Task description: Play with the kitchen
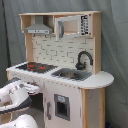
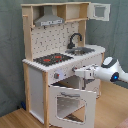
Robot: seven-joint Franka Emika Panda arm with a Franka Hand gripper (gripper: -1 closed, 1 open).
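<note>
White arm stretched horiz., wrist level, fwd.

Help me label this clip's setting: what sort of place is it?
Probably a lab or studio test area, not a real home kitchen: a toy play kitchen stands on a wood floor before a grey fabric backdrop, with a robot arm reaching in.
</note>
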